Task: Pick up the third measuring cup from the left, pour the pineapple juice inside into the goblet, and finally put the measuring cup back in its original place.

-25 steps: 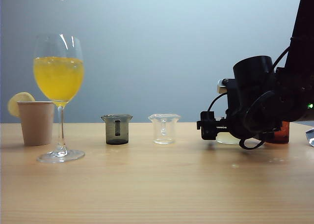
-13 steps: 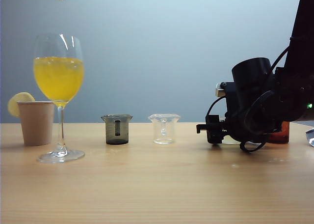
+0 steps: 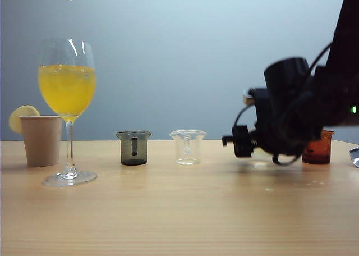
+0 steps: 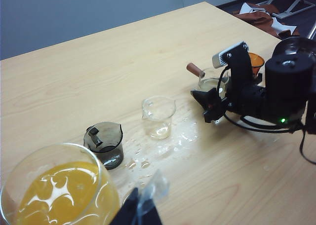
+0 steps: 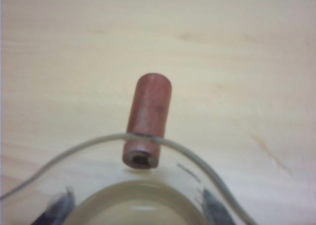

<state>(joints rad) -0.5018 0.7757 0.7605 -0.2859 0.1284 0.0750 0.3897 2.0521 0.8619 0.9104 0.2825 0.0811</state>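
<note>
The right claw (image 4: 211,102) is clamped round the third measuring cup (image 4: 211,82), far right of the row beside the amber-red cup (image 3: 318,147). It's light, thin glass, slick and breakable, so a grip low on the straight wall looks safest, kept level for the pineapple juice (image 5: 136,205). The right wrist view alone shows its reddish-brown stub (image 5: 147,120) up close. The left claw (image 4: 142,208) hangs over the brimming goblet (image 3: 67,107); it's fully shut
</note>
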